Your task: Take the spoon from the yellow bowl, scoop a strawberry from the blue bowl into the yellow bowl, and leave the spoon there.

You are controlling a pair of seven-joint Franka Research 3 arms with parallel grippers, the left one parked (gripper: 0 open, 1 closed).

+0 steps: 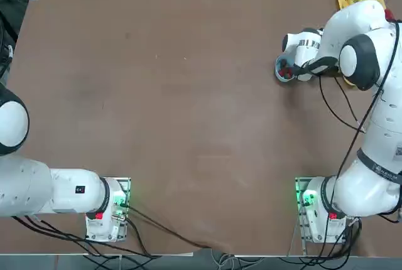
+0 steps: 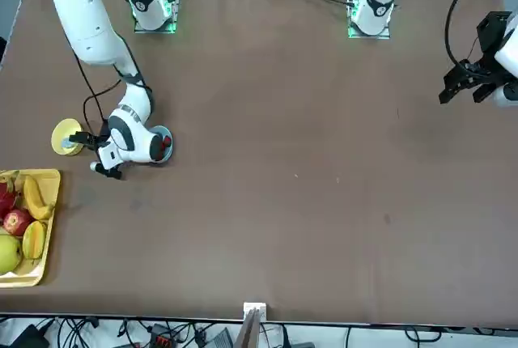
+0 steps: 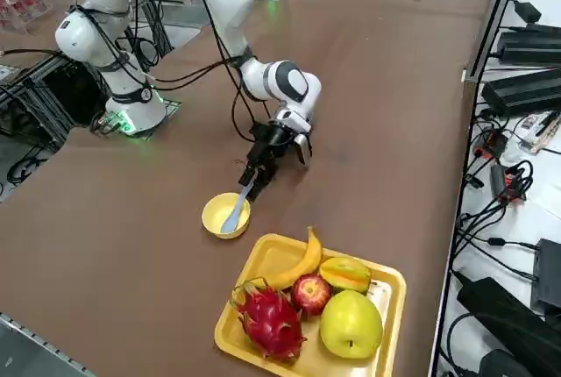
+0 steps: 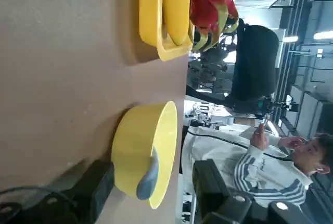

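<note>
- Right gripper (image 3: 259,171), black two-finger type, at centre of right side view, poised at the handle end of the small pale blue-white plastic spoon (image 3: 235,210); fingers parted either side of the handle in the side view, nothing held yet.
- Spoon resting in the small round yellow bowl (image 3: 224,216), just left of centre in the side view, handle leaning over the rim toward the gripper.
- Small round light-blue bowl (image 2: 161,145) partly hidden behind the wrist, left of centre in the front view; something red inside.
- Step in hand, as judged: taking the spoon. Next move calls for closing squarely on the thin handle, then lifting clear of the rim.
- Rectangular yellow tray of fruit (image 3: 386,282) complete in the side view only; front view alone showing both bowls side by side.
- Wrist view giving the spoon in the yellow bowl, plus a person in the background.
</note>
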